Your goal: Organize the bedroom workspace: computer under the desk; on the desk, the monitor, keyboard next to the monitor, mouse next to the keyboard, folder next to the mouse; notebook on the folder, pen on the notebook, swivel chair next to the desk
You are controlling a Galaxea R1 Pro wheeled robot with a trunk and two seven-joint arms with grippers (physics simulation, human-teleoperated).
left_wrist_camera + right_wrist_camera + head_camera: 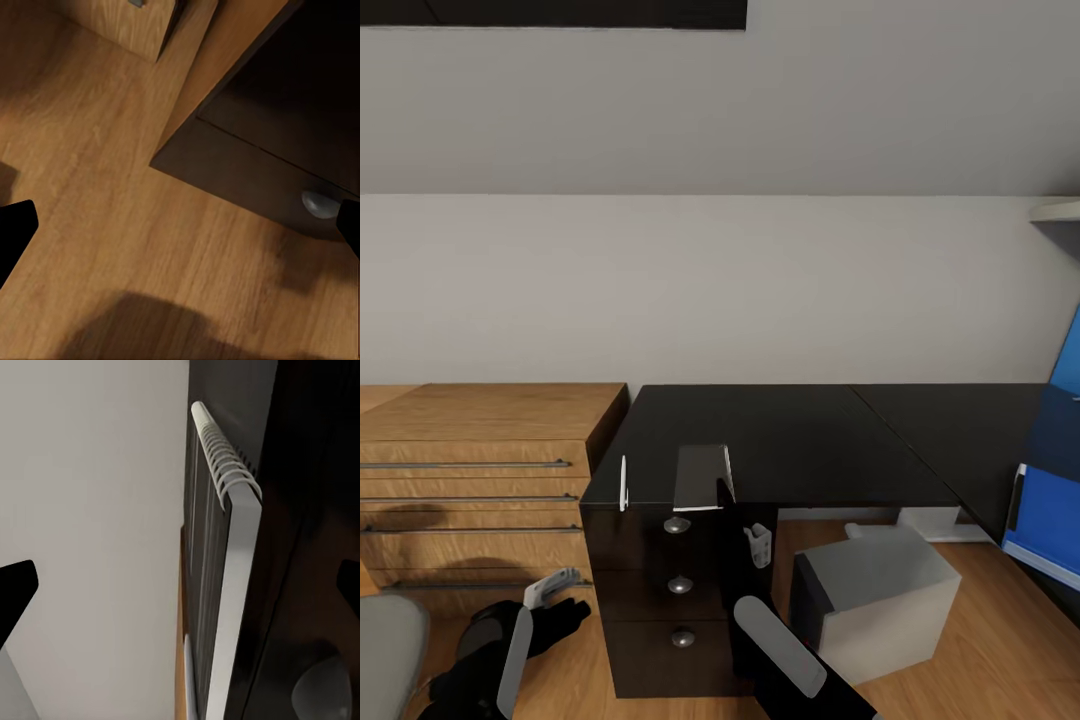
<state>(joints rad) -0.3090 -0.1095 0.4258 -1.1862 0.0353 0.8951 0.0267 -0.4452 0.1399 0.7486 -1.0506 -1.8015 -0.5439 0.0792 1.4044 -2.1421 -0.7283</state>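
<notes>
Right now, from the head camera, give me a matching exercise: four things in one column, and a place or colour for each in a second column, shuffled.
Column one:
1. notebook
2. computer
3. folder
4. drawer chest

Column two:
A. standing on the wooden floor, partly beneath the desktop
B. bright blue, at the right edge of the head view
C. light wood, to the left of the desk
D. grey, at the desk's front edge

Pairs: 1-D, 2-A, 3-B, 4-C.

pale wall (720,290), wood floor (980,640), oak chest (480,470).
</notes>
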